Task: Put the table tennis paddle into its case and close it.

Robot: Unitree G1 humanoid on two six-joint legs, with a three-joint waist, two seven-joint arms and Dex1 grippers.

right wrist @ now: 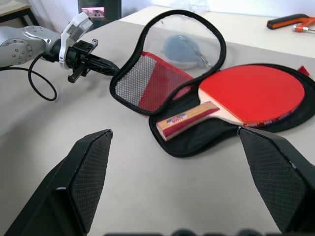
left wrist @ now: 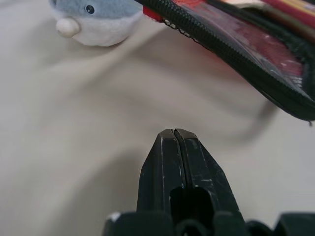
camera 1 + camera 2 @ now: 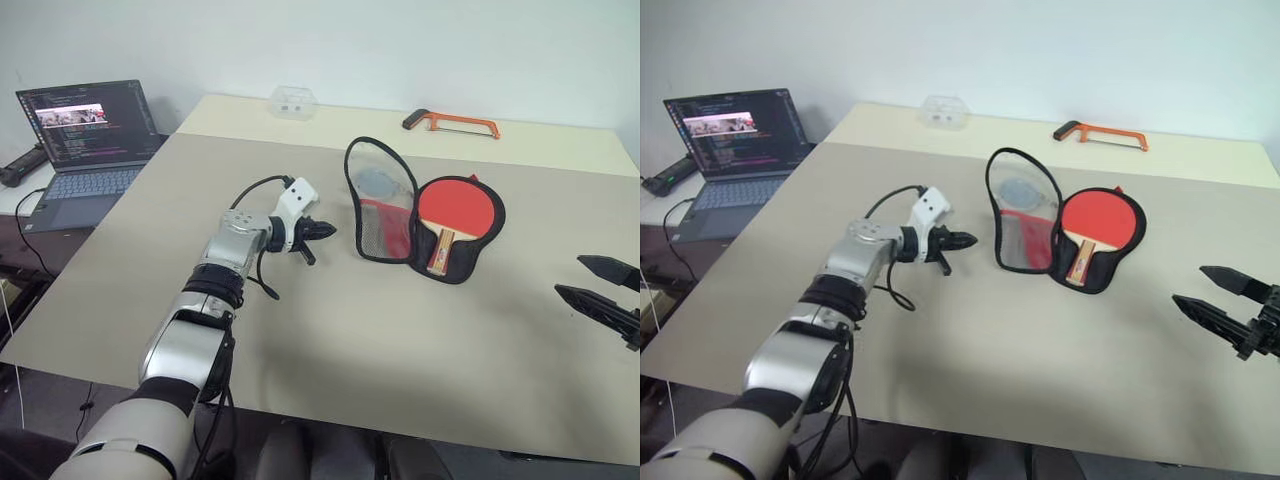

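The broad beige table (image 3: 330, 330) carries the paddle-shaped black fabric case (image 3: 470, 262) toward its far middle, lying open: the base half is flat and the lid half, a black-rimmed flap with mesh and a red panel (image 1: 157, 78), is propped up on the side facing the robot's left arm. The round red-rubber table tennis paddle (image 3: 456, 205) with its short light wooden handle already lies in the base half, handle pointing toward the near table edge.

The left pincer (image 3: 318, 232), fingers pressed together on nothing, sits just beside the raised flap and points at its outer face. The right pincer (image 3: 1222, 298), fingers wide apart, hangs near the table's right edge, well apart from the case.

By my judgement the left arm is the nearer one, so pushing the flap over the paddle falls to it.
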